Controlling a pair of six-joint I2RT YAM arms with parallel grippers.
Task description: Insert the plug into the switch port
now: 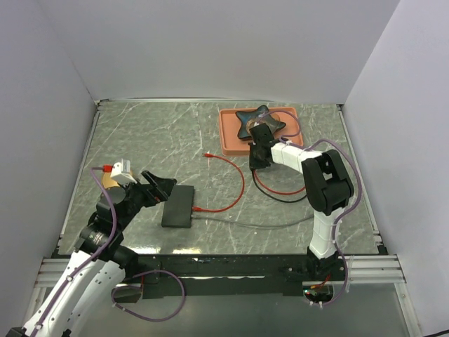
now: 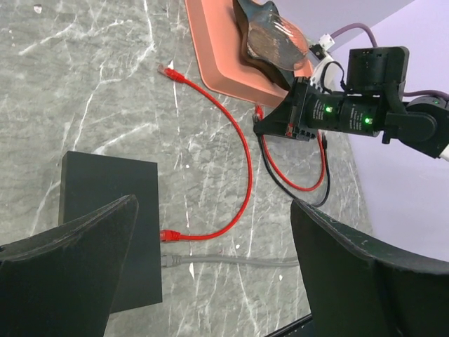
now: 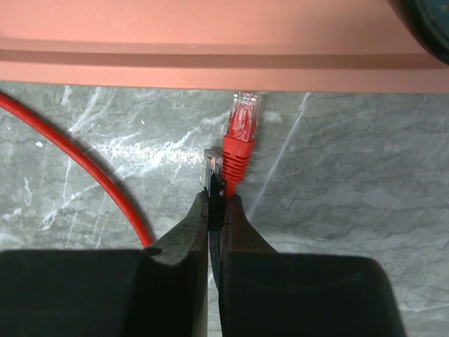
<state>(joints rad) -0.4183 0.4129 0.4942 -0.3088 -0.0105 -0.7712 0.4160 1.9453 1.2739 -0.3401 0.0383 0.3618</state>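
Note:
The flat black switch (image 1: 178, 206) lies on the table at the front left, and it also shows in the left wrist view (image 2: 112, 203). A red plug (image 2: 170, 235) and a grey plug (image 2: 170, 260) sit in its side sockets. My left gripper (image 1: 158, 185) hangs open and empty high above the table near the switch's back left corner. My right gripper (image 1: 258, 163) is shut on the black cable's clear plug (image 3: 213, 172), low over the table beside the tray. A loose red plug (image 3: 240, 133) lies right next to it.
A salmon tray (image 1: 228, 133) at the back holds a dark star-shaped dish (image 1: 259, 121). A red cable (image 1: 238, 186) loops from the switch to a loose plug (image 1: 206, 154). A black cable (image 1: 280, 198) and a grey cable (image 1: 266, 225) trail across the middle.

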